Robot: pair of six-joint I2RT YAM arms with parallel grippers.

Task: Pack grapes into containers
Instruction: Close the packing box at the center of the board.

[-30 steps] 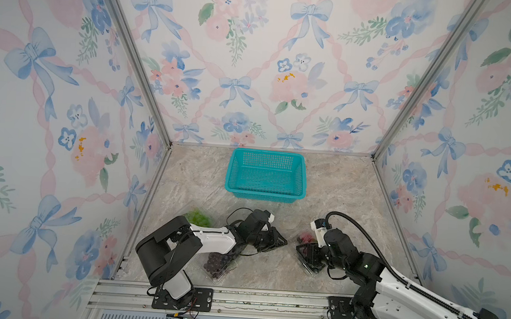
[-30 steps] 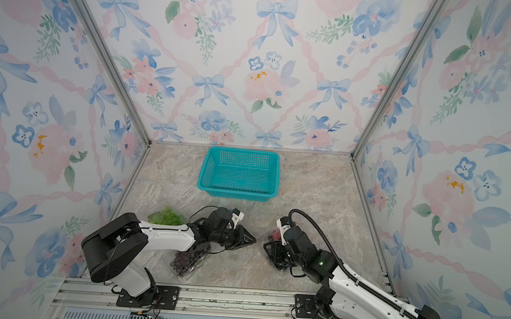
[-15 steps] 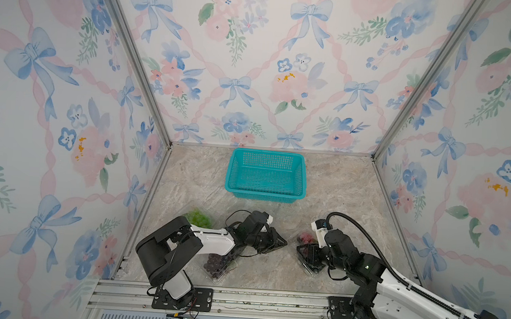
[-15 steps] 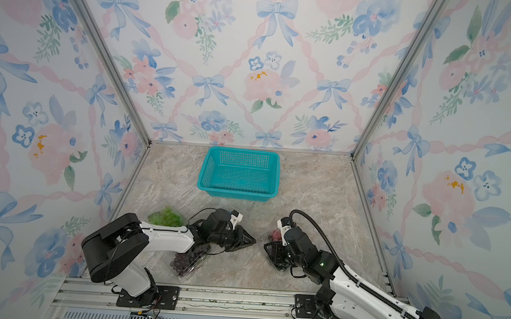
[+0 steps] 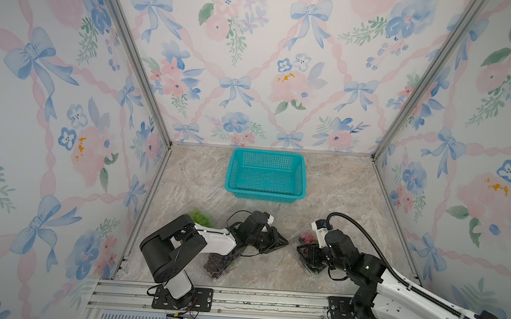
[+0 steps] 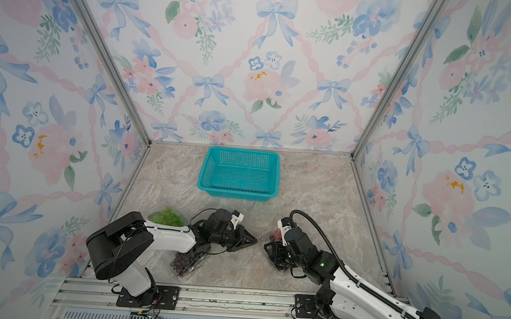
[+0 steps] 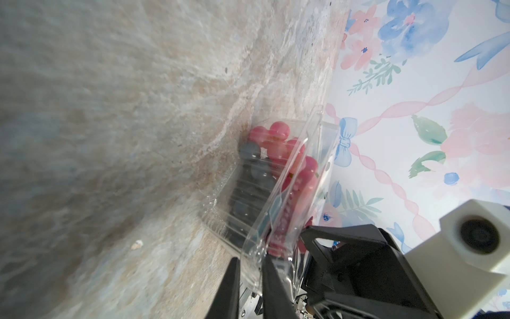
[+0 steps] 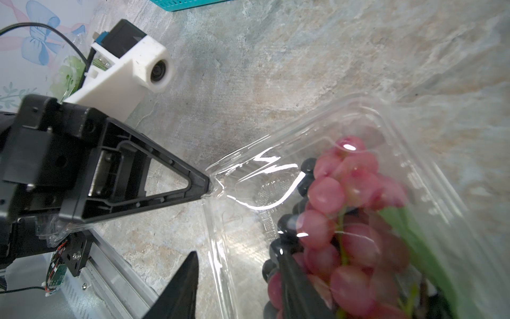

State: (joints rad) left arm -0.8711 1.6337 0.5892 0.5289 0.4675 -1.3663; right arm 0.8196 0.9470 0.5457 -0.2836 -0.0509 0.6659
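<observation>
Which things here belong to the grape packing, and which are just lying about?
Job:
- red grapes
- clear clamshell holding them
- green grapes
- purple grapes
- left end effector, pinching that clamshell's edge

Lying about:
- teal basket, empty

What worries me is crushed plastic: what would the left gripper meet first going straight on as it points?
The clear clamshell punnet: the left gripper is at its corner lip, tips on the plastic. Going on would probably press into it, then the red grapes.
</observation>
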